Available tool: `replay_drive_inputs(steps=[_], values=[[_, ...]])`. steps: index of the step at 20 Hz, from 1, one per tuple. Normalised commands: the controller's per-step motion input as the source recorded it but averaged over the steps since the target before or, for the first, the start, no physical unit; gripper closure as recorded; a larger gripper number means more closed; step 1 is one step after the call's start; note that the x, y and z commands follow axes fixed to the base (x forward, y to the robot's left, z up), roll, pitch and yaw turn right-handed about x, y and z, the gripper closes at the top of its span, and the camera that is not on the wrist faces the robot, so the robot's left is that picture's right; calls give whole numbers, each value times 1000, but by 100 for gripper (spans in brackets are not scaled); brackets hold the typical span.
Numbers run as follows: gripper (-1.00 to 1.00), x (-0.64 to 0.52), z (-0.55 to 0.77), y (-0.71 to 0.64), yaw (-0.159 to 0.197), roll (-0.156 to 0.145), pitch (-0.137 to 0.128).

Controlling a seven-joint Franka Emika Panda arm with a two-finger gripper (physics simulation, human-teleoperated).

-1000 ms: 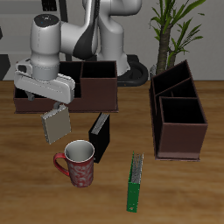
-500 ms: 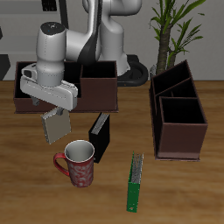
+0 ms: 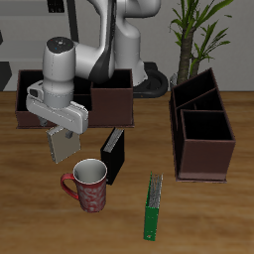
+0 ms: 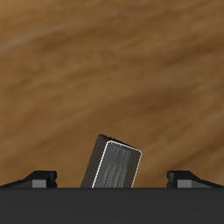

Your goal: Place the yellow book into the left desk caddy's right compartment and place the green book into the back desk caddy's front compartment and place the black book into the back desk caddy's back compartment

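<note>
The yellow book (image 3: 63, 145) stands upright on the table, its cover looking dull tan. My gripper (image 3: 62, 123) hangs open right above its top edge. In the wrist view the book (image 4: 112, 162) rises between the two spread fingertips (image 4: 41, 178), which stand clear of it. The black book (image 3: 115, 155) stands leaning beside it. Near the table's front edge is the green book (image 3: 152, 206), standing on edge. The back desk caddy (image 3: 111, 100) is behind my arm and partly hidden by it. The left desk caddy (image 3: 203, 149) stands at the other side, with its compartments empty.
A red patterned mug (image 3: 88, 186) sits just in front of the yellow and black books. A potted plant (image 3: 189, 40) stands behind the left desk caddy.
My gripper has come down and shifted slightly sideways over the yellow book. The books, mug and caddies have not moved.
</note>
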Motion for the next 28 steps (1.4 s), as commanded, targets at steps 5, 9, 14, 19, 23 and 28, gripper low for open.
replay_drive_inputs(steps=[5,9,14,19,23,28], values=[[-100,19,-214,-40,-51,-17,57],[-100,26,-177,-14,-15,-8,34],[100,-18,-53,60,-5,20,7],[100,-2,65,128,-1,25,-2],[100,-9,406,207,57,21,-54],[100,22,508,343,103,4,-8]])
